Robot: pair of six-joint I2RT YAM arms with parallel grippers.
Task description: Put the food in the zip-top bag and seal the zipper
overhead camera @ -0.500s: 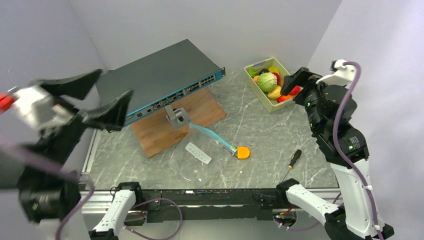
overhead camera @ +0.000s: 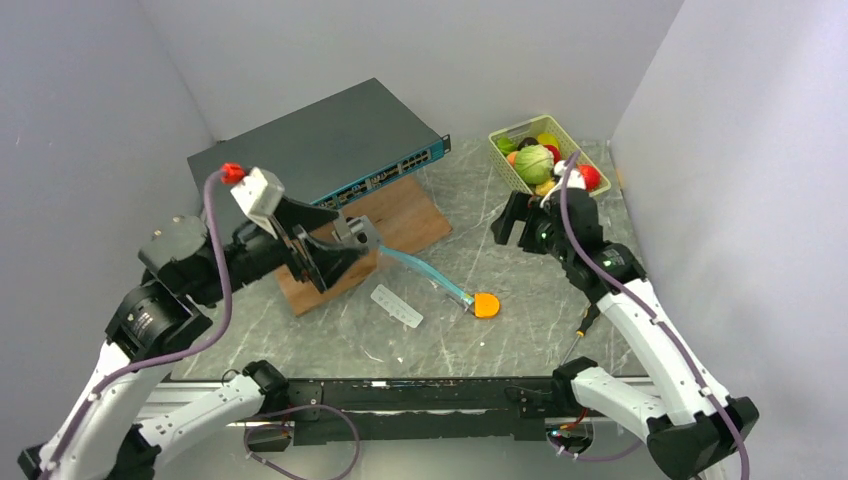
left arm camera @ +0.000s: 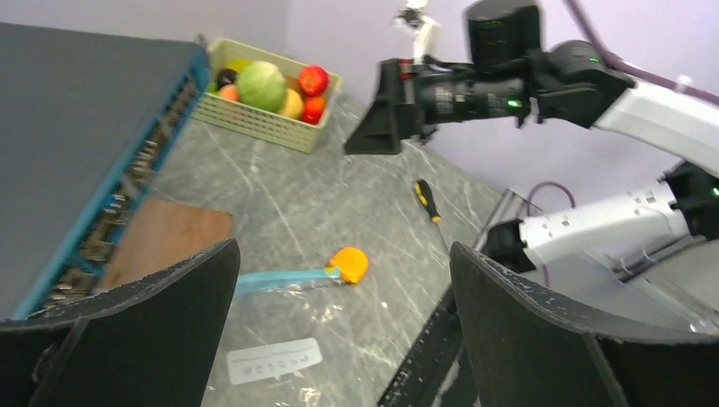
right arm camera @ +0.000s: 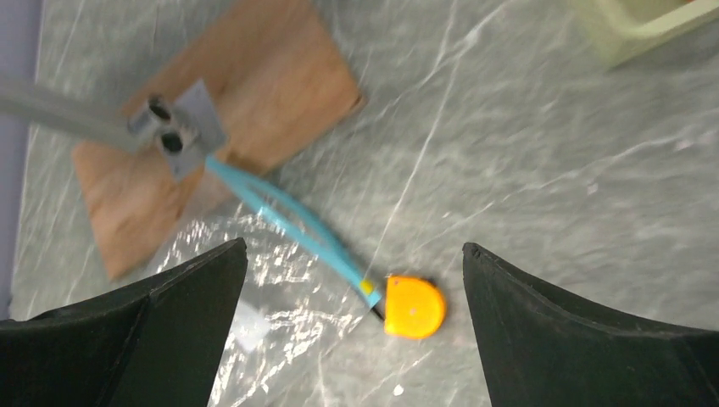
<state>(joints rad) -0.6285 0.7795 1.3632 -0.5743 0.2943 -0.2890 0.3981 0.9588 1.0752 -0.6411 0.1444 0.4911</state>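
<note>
- Left gripper (overhead camera: pixel 333 250): jaws spread wide and empty, hovering over the wooden board (overhead camera: pixel 405 215), just beside the grey clamp (overhead camera: pixel 355 236).
- Right gripper (overhead camera: pixel 515 228): jaws likewise released and holding nothing, raised above the desk (overhead camera: pixel 520 290) between the basket (overhead camera: pixel 515 185) and the bag (right arm camera: pixel 280 339).
- Food: the cabbage (overhead camera: pixel 534 163) and the smaller fruits around it all lie in the basket at the far right of the desk. None is in the bag.
- The bag lies flat near the middle of the desk, its white label (overhead camera: pixel 396 306) facing up.
- Zipper (right arm camera: pixel 288 222): it runs from the grey clamp to an orange tab (right arm camera: pixel 414 307). Its two tracks appear slightly parted along the middle.
- Step in hand, as judged: the approach, with no loading begun.
- To do it well, the left gripper should probably pinch only the upper track and lift it, so the clamp holds the mouth open.
- The right gripper would then take one fruit at a time, closing squarely across its middle, since the glossy skins may slip.
- Small pieces are likely easier first, as the cabbage may crowd the mouth.
- The screwdriver (overhead camera: pixel 590 318) lies near the right arm's path and is best avoided.
</note>
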